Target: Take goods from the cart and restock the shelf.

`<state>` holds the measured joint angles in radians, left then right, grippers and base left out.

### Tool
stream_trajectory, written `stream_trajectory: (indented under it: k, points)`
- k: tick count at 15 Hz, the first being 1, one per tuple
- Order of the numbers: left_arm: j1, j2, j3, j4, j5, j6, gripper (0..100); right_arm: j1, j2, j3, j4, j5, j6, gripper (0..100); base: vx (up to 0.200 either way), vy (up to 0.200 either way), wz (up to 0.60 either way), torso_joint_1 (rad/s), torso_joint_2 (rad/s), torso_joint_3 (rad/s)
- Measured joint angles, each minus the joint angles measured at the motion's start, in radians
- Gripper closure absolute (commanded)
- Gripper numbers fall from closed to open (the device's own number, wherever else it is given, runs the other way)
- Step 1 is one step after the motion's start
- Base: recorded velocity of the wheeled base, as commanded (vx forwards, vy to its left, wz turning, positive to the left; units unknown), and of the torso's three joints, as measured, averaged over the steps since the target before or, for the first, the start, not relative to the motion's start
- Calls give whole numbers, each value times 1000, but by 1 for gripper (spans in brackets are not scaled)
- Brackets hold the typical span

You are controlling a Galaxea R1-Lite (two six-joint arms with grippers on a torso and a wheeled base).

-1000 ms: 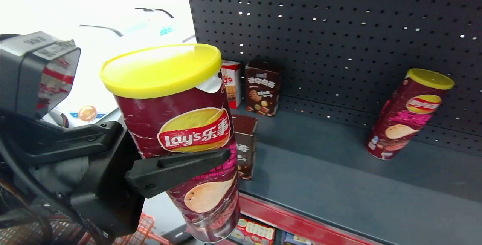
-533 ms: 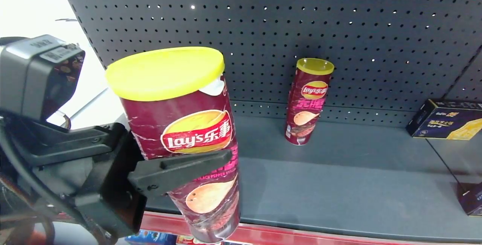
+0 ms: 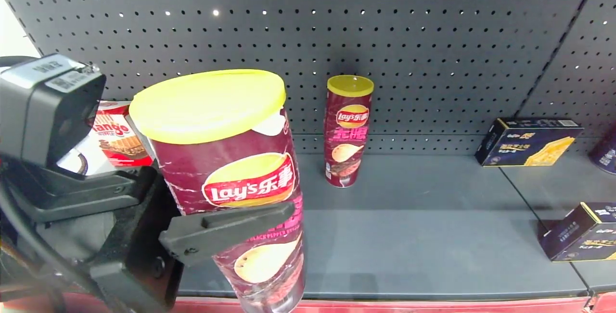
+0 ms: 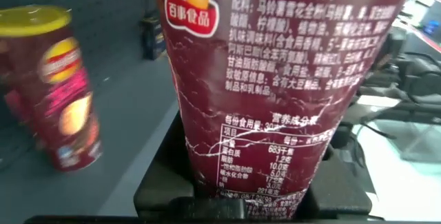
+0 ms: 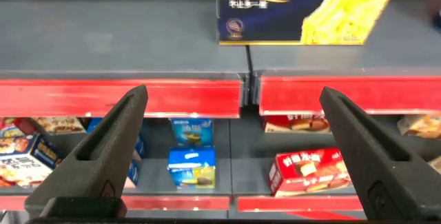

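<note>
**Q:** What does the left gripper (image 3: 262, 197) carry?

**A:** Its black fingers are pinched on a maroon cylindrical chip can with a yellow plastic lid (image 3: 226, 159), clamped about mid-height. The can is nearly upright and raised at the left front of the grey metal shelf deck (image 3: 423, 236). Its lower end shows against the deck's front edge. The left wrist view shows its printed back label.

**Q:** What already stands on the deck?

**A:** A second maroon chip can with a yellow lid (image 3: 347, 132) stands upright at the back, close to the dark perforated back panel (image 3: 385, 38) and well apart from the held can. A dark blue rectangular carton with yellow print (image 3: 527, 142) lies at the back right. A second dark blue carton (image 3: 580, 233) lies near the front right edge. A red-and-white wafer box (image 3: 118, 135) sits at the back left, partly hidden by the left arm.

**Q:** How is the right gripper (image 5: 234, 148) set?

**A:** Its fingers are spread wide with nothing between them. It faces the red front strip (image 5: 124, 96) of the shelf. A small blue packet (image 5: 193, 165) and a red packet (image 5: 306, 169) lie on the lower shelf beyond.
</note>
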<state>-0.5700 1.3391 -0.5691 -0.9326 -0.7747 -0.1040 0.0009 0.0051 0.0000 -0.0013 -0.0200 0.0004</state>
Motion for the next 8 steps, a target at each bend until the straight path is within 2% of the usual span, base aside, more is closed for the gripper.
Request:
stream_trajectory:
  k: [8]
  points:
    - [10, -2, 21, -5, -2, 3, 100, 0, 0, 0, -1, 0, 0, 0, 0, 0, 0, 0, 0, 0]
